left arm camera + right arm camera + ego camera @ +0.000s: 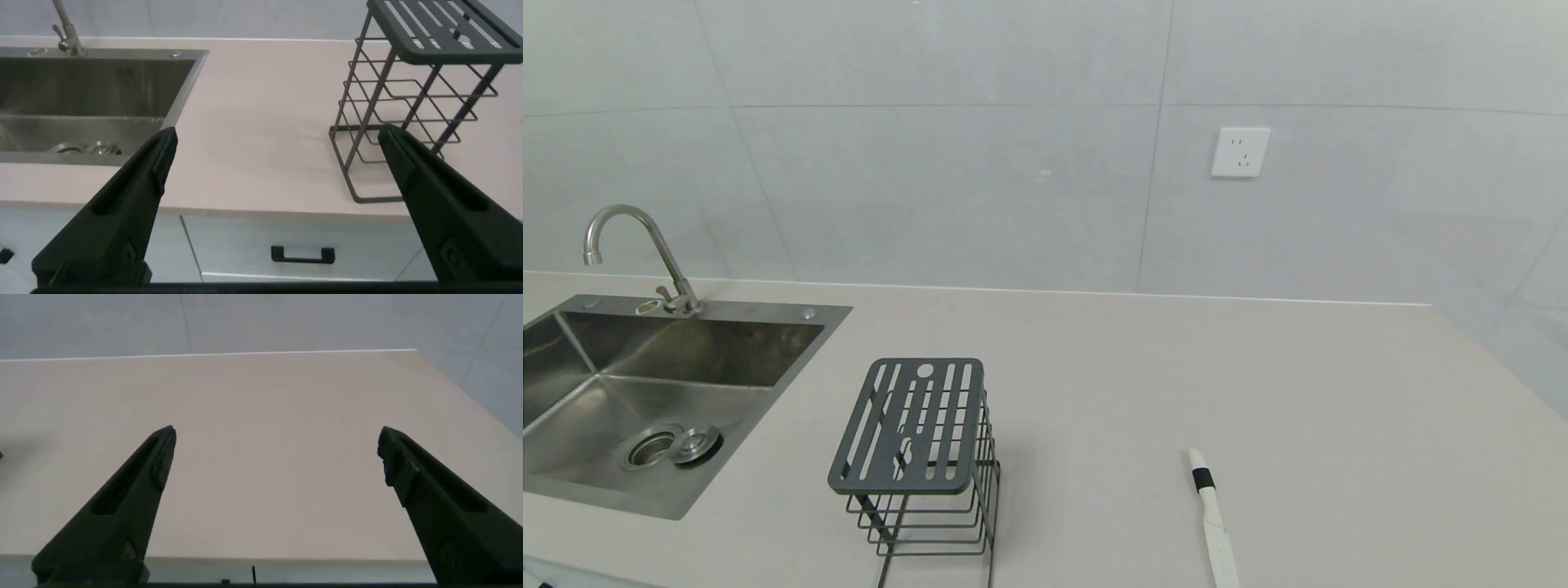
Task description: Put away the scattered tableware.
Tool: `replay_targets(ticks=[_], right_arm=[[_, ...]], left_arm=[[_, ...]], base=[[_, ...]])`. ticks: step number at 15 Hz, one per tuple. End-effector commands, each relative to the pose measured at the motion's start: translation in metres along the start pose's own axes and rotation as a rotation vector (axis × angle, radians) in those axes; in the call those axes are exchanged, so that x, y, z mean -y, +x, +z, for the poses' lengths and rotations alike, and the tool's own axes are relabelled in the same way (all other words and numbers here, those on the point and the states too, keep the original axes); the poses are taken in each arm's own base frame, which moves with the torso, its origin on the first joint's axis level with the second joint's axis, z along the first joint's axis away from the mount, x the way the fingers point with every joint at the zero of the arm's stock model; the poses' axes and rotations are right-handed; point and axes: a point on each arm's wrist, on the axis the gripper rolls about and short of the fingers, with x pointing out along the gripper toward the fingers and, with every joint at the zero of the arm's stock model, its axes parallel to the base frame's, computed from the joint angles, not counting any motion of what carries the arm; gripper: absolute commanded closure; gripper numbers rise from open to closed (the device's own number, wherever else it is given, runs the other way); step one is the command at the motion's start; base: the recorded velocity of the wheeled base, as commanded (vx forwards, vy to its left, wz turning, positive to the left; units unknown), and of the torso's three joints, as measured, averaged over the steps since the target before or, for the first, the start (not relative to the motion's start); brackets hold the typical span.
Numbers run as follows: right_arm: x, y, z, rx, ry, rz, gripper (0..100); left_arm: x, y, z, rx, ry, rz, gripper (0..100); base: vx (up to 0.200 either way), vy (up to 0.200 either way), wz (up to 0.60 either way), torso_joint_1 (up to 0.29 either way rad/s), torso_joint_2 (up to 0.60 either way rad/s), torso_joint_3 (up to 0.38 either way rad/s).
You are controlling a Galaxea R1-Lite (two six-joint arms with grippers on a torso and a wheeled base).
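On the countertop (1258,384): everything is sitting on this pale slab, which is running from the sink to the far right wall.
Sink (768,309): a steel basin is sitting sunk into the robot's left end.
Rack (911,425): a dark wire stand with a slotted top is standing upright just right of the sink.
Left gripper (278,135): its jaws are standing wide apart, holding nothing, facing the rack and sink.
Right gripper (276,434): it is likewise gaping, over bare counter.
White knife (1211,514): it is lying flat, well right of the rack, its near end running out of frame.
Handling: it is looking light, stiff and slim, likely sliding on the smooth top.
Hold: pinching across the narrow width by the black band (1203,479) is looking safest; which end is the blade I cannot tell.
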Motion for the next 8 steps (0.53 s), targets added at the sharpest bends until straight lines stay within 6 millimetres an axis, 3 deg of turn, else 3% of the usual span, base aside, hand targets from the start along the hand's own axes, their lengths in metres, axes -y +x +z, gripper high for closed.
replay_targets(ticks=[1, 3, 8], right_arm=[[0.0, 0.0, -0.0001, -0.001, 0.0, 0.0, 0], [0.0, 0.0001, -0.0001, -0.002, -0.001, 0.0, 0], [-0.0006, 0.0001, -0.0001, -0.002, -0.02, 0.027, 0]], left_arm=[[0.0001, 0.0001, 0.0002, 0.0, 0.009, 0.0, 0], [-0.0001, 0.0001, 0.0002, 0.0, 0.003, 0.009, 0], [-0.0001, 0.0001, 0.0003, 0.002, 0.0, 0.007, 0]], base=[[0.0, 0.0, 0.0, 0.227, -0.07, 0.144], [0.0, 0.0, 0.0, 0.11, -0.03, 0.075], [0.0, 0.0, 0.0, 0.0, 0.0, 0.0]])
